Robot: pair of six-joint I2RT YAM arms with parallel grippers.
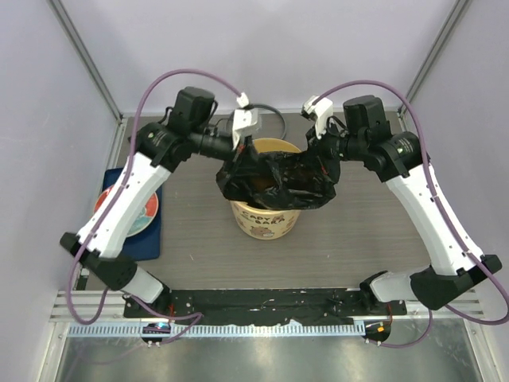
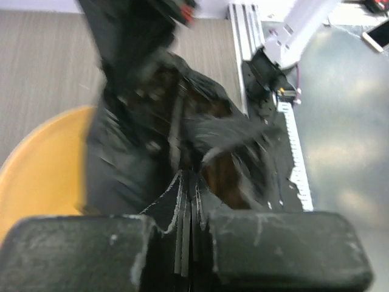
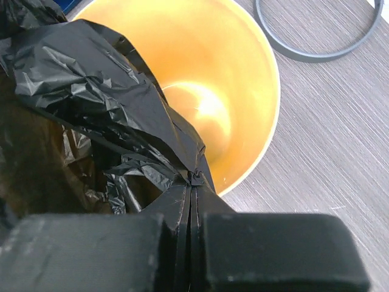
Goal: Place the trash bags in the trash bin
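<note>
**Top view:** the trash bag point(image 1: 278, 181) hangs stretched betw. the two arms, above the front half of the trash bin point(image 1: 266, 223). Its bulk hangs in the air above the mouth and front rim, so it's not inside yet. The left gripper point(image 1: 237, 161) has the bag's left edge and the right gripper point(image 1: 322, 157) its right edge. The back of the bin mouth is uncovered. A plate point(image 1: 148, 213) on a blue mat point(image 1: 151, 243) lies well off to the left, out of the way.

To do this step well, I'd bring both pinches in over the centre of the mouth and lower them level and together. That lets the slack drop in ahead of them; let go only once the film is below the rim. Uneven pulling could drag the film over the rim or tip the light bin.

**Left wrist:** blurred. The fingers sit close together w/ folded black film nipped betw. them, so it's gripping the bag. The yellow curve at lower left is prob. the bin's inner wall.

**Right wrist:** sharp. The fingers are closed on a pleated edge of the bag. Only here can you see the bin's bare bottom, w/ nothing in it. The film covers just the left side of the mouth. A grey ring point(image 3: 316, 58) lies on the table beside the bin.
</note>
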